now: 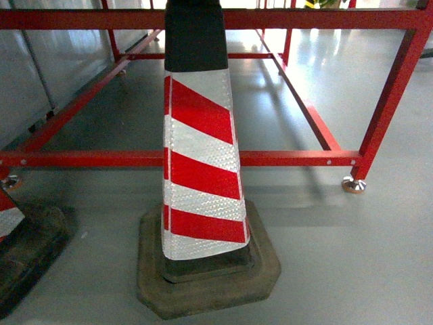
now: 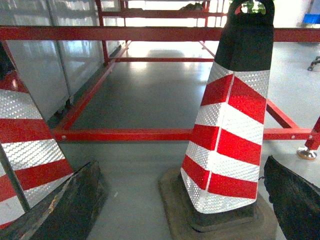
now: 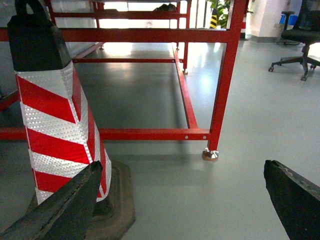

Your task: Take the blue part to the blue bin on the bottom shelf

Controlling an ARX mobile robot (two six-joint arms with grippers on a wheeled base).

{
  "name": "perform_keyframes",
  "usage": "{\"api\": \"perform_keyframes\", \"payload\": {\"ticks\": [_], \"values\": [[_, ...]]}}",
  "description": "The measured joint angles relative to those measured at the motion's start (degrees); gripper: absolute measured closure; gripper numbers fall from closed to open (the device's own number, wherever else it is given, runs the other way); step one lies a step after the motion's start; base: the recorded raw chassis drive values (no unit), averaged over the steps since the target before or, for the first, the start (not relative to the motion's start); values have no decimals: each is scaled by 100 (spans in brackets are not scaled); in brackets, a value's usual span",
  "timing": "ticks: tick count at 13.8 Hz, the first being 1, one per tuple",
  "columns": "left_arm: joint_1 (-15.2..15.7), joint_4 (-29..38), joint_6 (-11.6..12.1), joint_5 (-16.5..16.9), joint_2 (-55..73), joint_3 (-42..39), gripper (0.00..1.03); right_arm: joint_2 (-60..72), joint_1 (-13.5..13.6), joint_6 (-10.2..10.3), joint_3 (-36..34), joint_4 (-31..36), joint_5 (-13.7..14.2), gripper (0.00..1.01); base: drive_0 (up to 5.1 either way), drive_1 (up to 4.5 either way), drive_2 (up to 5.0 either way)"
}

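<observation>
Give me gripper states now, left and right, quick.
Left gripper: open, fingers spread wide, holding nothing.
Right gripper: open, fingers spread wide, holding nothing.

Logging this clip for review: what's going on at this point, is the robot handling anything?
Nothing is being handled. The robot faces a red-and-white striped traffic cone on a dark rubber base, standing on the grey floor in front of a red metal frame. Both wrist views show open, empty fingers: the left hand and the right hand. No blue part, blue bin or shelf is in view.
</observation>
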Motion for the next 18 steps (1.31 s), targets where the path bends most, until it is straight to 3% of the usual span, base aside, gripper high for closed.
{"api": "perform_keyframes", "payload": {"ticks": [18], "values": [[0,-4,2,-9,0,0,5,0,0,0,0,-4,-9,3,0,0,0]]}}
